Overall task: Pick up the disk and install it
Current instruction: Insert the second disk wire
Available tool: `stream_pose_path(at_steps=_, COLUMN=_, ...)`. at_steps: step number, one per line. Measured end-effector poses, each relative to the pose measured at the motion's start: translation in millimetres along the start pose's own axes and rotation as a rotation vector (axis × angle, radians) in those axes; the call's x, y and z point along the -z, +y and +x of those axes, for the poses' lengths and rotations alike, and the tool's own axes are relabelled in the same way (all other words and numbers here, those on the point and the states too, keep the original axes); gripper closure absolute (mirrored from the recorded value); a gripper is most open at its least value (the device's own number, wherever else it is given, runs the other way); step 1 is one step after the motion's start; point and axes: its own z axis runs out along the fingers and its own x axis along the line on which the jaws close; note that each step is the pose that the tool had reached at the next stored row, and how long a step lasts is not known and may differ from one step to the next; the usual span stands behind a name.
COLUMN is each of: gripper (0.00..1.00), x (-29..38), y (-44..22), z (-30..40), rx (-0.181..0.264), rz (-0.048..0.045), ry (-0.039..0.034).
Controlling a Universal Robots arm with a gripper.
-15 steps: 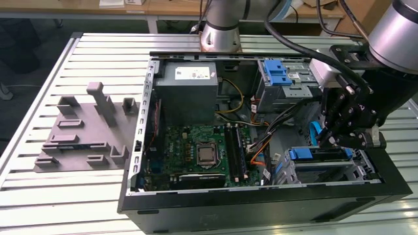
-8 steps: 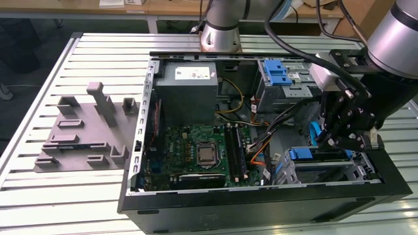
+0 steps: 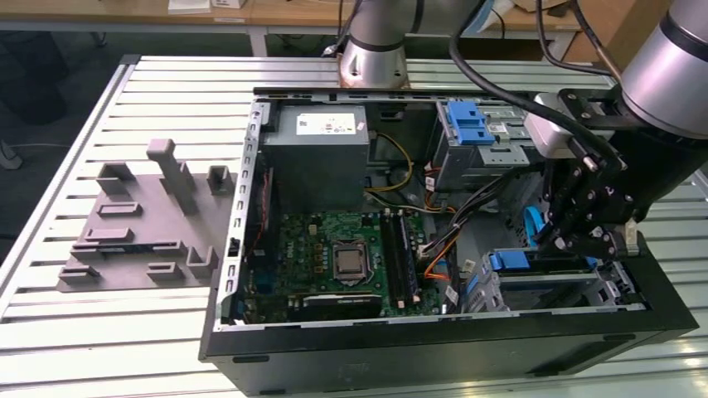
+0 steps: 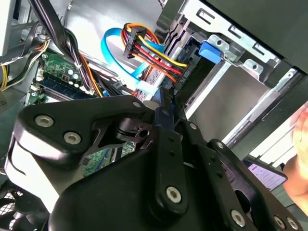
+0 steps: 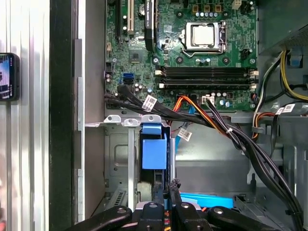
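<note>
So the claw (image 3: 594, 240) is down inside the open PC case (image 3: 443, 348), right over the lower drive bay at the exterior view's right. The disk (image 3: 542, 264) is already sitting in that bay: you can see its blue carrier edge and blue end tab in the exterior view, and the tab (image 5: 154, 147) pokes out just ahead of the claw's fingertips (image 5: 169, 190) in the first wrist view. The fingers look pressed nearly together there, but whether they're pinching the carrier or just resting against it, I honestly can't tell. I'd say the pickup is done and it's mostly slotted in, maybe needing final seating. The drive's silver body and label are hidden. The motherboard (image 3: 343, 261) and the blue latch (image 3: 469, 124) on the upper cage sit off to the side.
</note>
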Motion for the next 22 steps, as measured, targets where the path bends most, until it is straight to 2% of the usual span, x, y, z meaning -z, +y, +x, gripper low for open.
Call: stream_pose_path(at_steps=22, gripper=0.84, x=-7.2, y=-4.1, z=0.8, rx=-0.021, rz=-0.0012, ry=-0.0001)
